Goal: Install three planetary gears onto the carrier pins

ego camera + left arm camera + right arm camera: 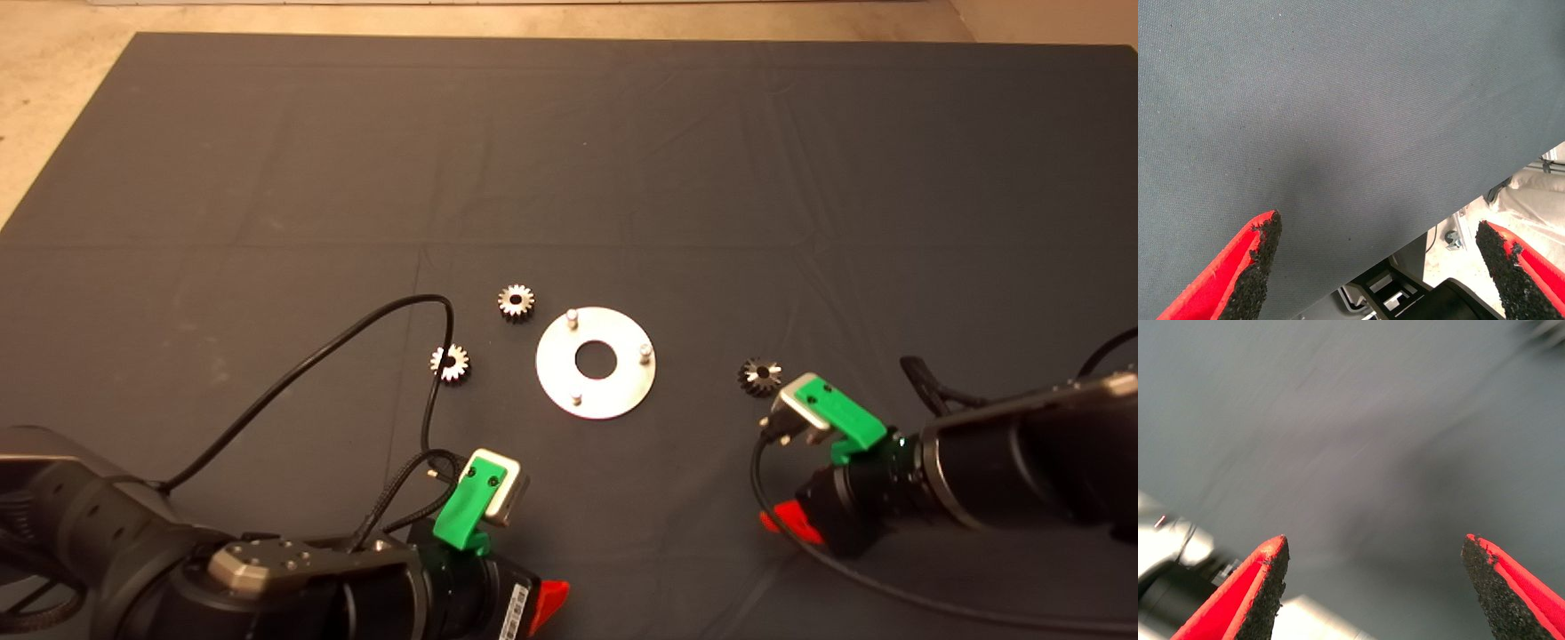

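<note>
Still nothing was mounted; three planetary gears (516, 302) lay on the mat (267, 178) around the carrier disc (596, 362), pins bare; I judged my spread-fingered right gripper (1375, 587) should straddle the nearest gear squarely, while the left gripper (1378, 273) waited agape.

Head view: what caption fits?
Three loose planetary gears lie around a steel disc with bare carrier pins.

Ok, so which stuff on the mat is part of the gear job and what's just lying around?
Job:
planetary gears, all loose on the mat
disc with three bare carrier pins
left gripper, open
right gripper, open

Lying about:
black cable
</note>
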